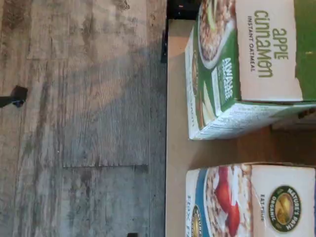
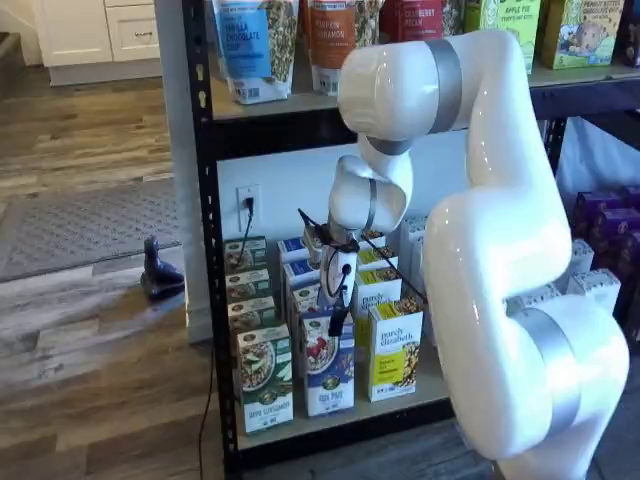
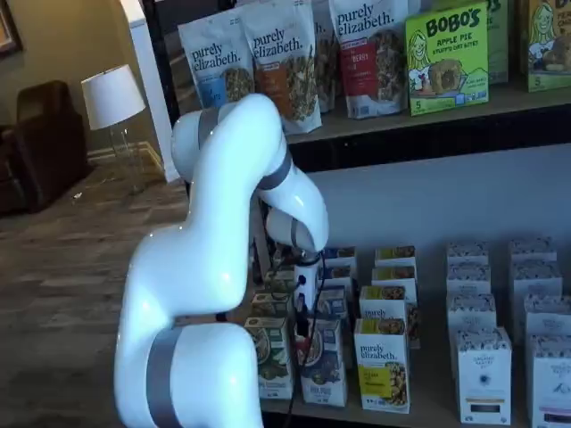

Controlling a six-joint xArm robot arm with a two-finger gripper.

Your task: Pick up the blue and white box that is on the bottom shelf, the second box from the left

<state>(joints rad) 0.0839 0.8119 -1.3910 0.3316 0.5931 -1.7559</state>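
The blue and white box [image 2: 328, 368] stands at the front of the bottom shelf [image 2: 340, 418], between a green-and-white box [image 2: 265, 378] and a yellow-and-white box [image 2: 394, 352]. It also shows in a shelf view [image 3: 323, 364]. In the wrist view its top with a round logo [image 1: 256, 202] shows beside the green-and-white apple cinnamon box [image 1: 247, 64]. My gripper [image 2: 337, 322] hangs just above the blue and white box's top front edge; it also shows in a shelf view [image 3: 304, 323]. Its black fingers show as one dark shape, but they are open. They hold nothing.
Rows of like boxes stand behind the front ones, with white boxes [image 3: 484, 374] further right. The upper shelf carries granola bags [image 3: 285, 62] and a green Bobo's box [image 3: 448, 58]. A black upright [image 2: 200, 250] edges the rack. Wood floor [image 1: 84, 118] lies in front.
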